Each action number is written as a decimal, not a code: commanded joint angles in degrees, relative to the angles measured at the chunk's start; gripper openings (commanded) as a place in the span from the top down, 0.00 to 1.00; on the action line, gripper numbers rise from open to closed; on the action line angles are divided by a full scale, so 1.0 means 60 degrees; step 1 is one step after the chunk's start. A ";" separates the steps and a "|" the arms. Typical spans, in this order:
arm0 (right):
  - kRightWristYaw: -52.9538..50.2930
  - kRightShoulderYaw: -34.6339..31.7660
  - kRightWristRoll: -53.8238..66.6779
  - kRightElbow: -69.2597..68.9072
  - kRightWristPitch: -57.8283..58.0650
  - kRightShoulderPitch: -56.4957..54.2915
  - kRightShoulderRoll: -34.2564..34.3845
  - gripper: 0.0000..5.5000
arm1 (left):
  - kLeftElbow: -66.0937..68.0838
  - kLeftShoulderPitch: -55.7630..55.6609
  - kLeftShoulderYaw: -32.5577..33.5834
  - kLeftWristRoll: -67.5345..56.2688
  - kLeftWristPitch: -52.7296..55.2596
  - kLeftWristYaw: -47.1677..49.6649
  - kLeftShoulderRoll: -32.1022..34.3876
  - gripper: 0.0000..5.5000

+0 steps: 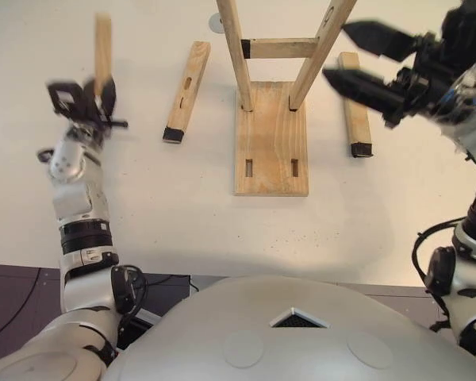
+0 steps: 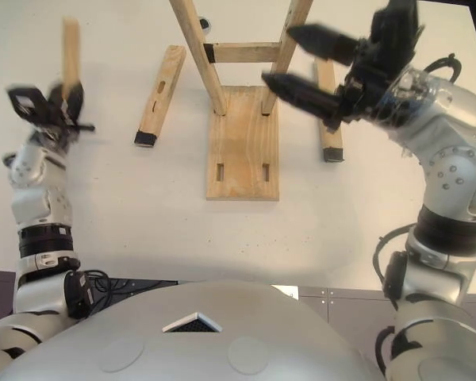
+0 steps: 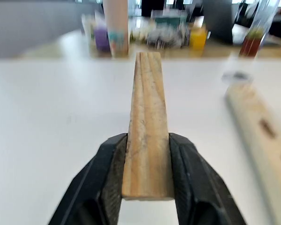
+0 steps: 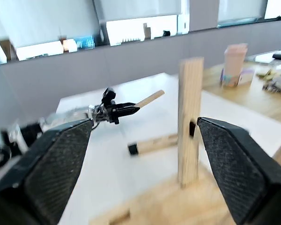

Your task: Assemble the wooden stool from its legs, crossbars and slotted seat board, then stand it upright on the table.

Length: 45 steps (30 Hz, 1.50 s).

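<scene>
The slotted seat board [image 1: 271, 171] lies flat mid-table. Two legs [image 1: 236, 55] stand upright in its far slots, joined by a crossbar [image 1: 279, 48]. Its two near slots hold nothing. One loose leg [image 1: 186, 91] lies to the board's left, another [image 1: 355, 103] to its right. My left gripper [image 1: 95, 99] is raised at the left and shut on a short wooden crossbar [image 3: 147, 93] that points away from me. On the right, my right gripper [image 1: 335, 51] is open, and the left standing leg [image 4: 190, 122] shows between its spread fingers [image 4: 239, 168].
The white table [image 1: 143, 206] has bare room in front of the board and at the left. Its front edge [image 1: 222, 270] runs close to me. A small round object [image 1: 214, 24] lies behind the standing legs. Bottles and cups [image 3: 117, 28] stand far off.
</scene>
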 commanded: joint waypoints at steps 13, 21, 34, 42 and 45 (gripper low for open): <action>-0.6320 0.0109 0.1586 0.1508 -0.0107 -0.3505 0.4785 0.39 | -0.2985 -0.1598 -0.2952 0.0447 -0.1393 -0.1410 -0.1096 0.77; -0.6654 0.0035 0.1900 0.1871 -0.0194 -0.3939 0.4905 0.64 | -0.3154 -0.1353 -0.3167 0.0460 -0.1501 -0.1532 -0.1193 0.77; -0.6609 0.0031 0.2096 0.1919 -0.0100 -0.3869 0.4722 0.93 | -0.3228 -0.1131 -0.3255 0.0285 -0.1092 -0.1707 -0.1239 0.70; -0.7035 -0.2580 0.2165 0.3094 -0.1661 -0.3754 0.3363 0.93 | -0.2769 -0.0936 -0.2269 0.0770 -0.0715 -0.0212 -0.1364 0.52; -0.6699 -0.3384 0.1483 0.3927 -0.2177 -0.3015 0.2192 0.93 | -0.2535 -0.0785 -0.1148 0.0728 -0.0951 0.0789 -0.1322 0.43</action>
